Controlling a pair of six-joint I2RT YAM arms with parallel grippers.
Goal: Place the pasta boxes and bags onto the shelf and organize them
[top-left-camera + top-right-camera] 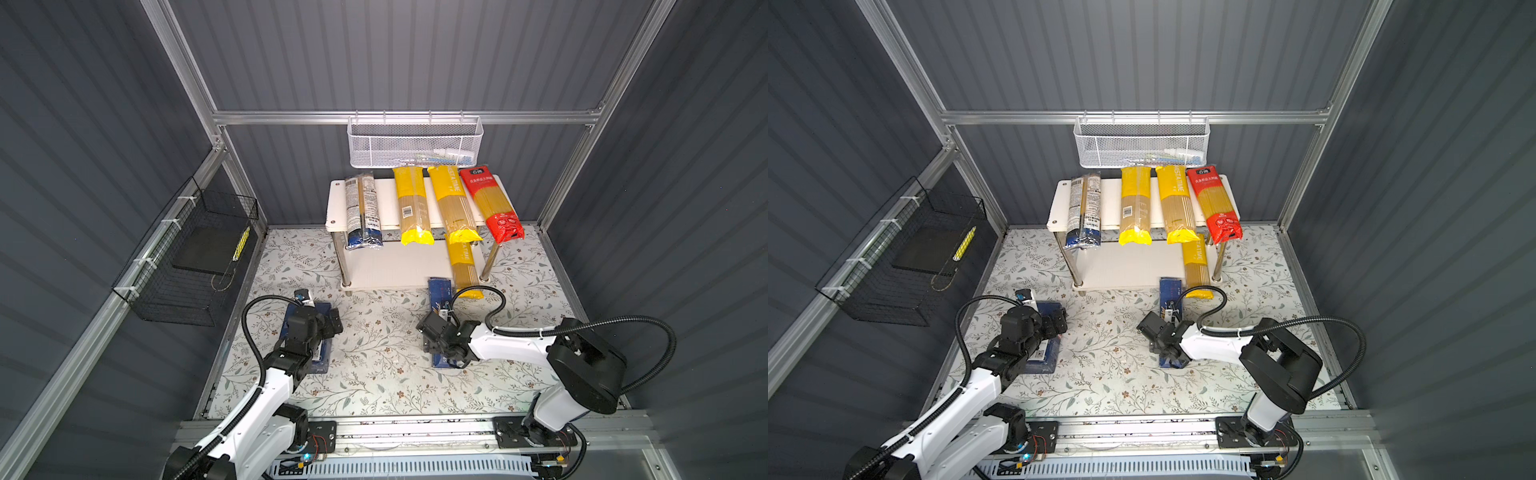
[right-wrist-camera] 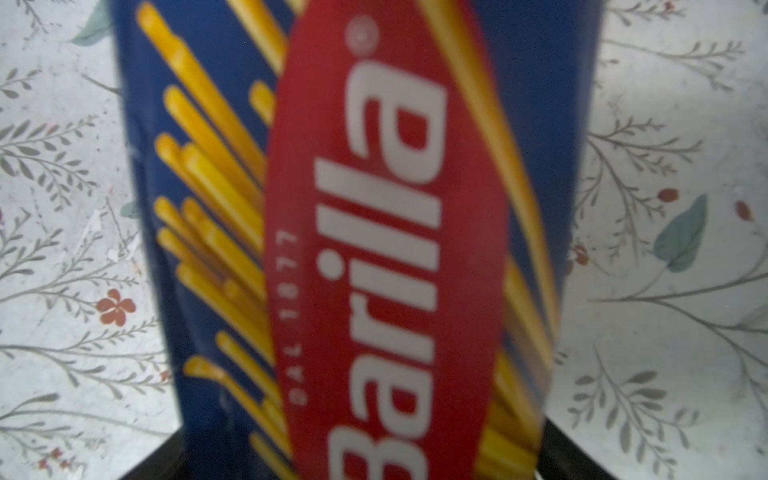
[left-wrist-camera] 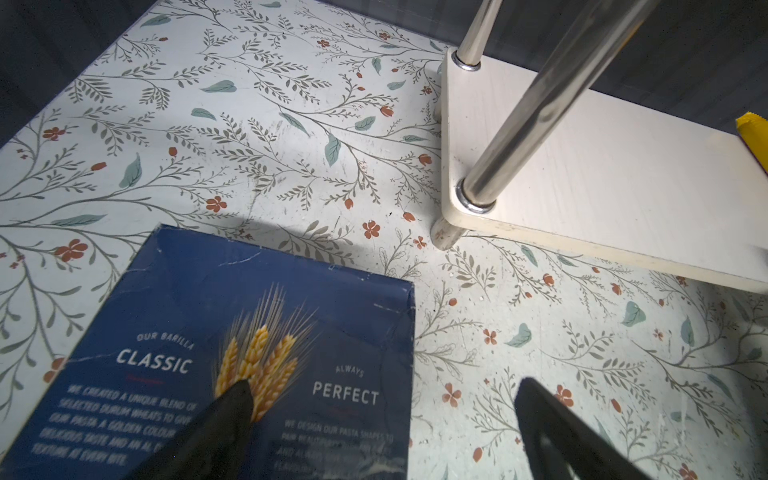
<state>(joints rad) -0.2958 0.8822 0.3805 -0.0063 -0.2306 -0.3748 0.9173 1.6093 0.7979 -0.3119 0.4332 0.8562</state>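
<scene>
We saw the left end effector open, half over the wide box lying flat on the desk. The right end effector straddled the narrow box, on the desk before the shelf; we couldn't tell if it gripped. Clear bag, two yellow bags and red bag lay on the top tier, third yellow bag on the lower.

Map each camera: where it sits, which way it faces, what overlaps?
Top views: high behind the arm bases, facing down toward the shelf; left arm and right arm show.
Left wrist: on left arm, facing down past the open left gripper at the wide box and shelf corner.
Right wrist: on right arm, close above the narrow box; right gripper flanks it.
Shared: top views also show both boxes.
</scene>
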